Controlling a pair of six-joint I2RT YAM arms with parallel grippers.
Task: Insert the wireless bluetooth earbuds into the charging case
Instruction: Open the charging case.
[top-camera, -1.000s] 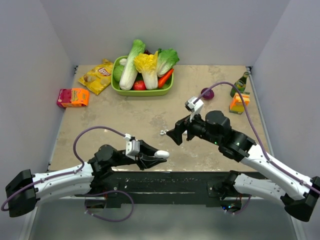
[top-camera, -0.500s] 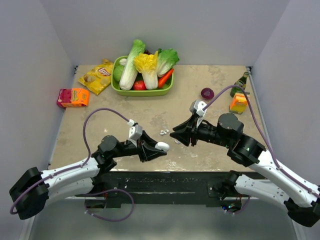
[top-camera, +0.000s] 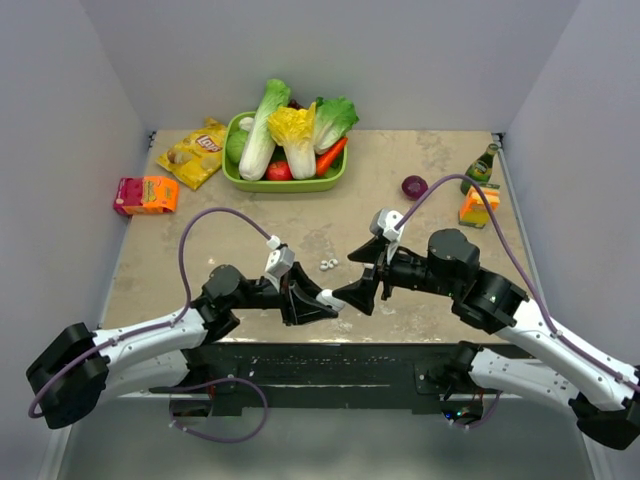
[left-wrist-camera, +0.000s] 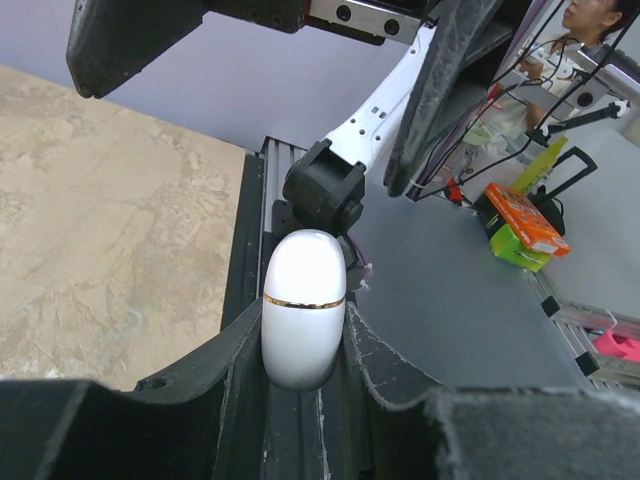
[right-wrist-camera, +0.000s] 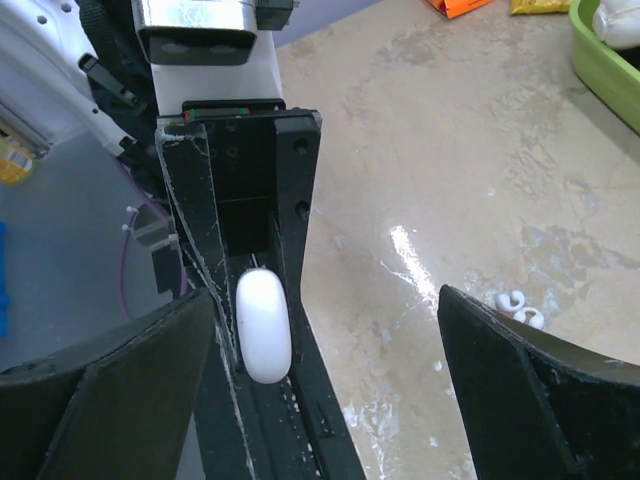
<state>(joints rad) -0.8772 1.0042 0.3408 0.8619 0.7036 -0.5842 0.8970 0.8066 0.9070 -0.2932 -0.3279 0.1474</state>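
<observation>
L gripper (top-camera: 320, 298) pinches charging case (left-wrist-camera: 303, 320), lid shut, end out, so R gripper (top-camera: 358, 278), fingers spread wide, can prob. flip it open; earbuds (top-camera: 327, 265) lie on table (top-camera: 250, 230) nearby.

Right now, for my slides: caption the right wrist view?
Left jaws grip the closed charging case, open right jaws facing it, earbuds on the table.

Drawn together near mid-table.
Turned left gripper (top-camera: 320, 300) with charging case (top-camera: 328, 297); raised right gripper (top-camera: 350, 294) to face it.

The beige table (top-camera: 150, 250) carries earbuds (top-camera: 327, 265), a green basket (top-camera: 285, 185), chips (top-camera: 195, 152) and a bottle (top-camera: 482, 165).
</observation>
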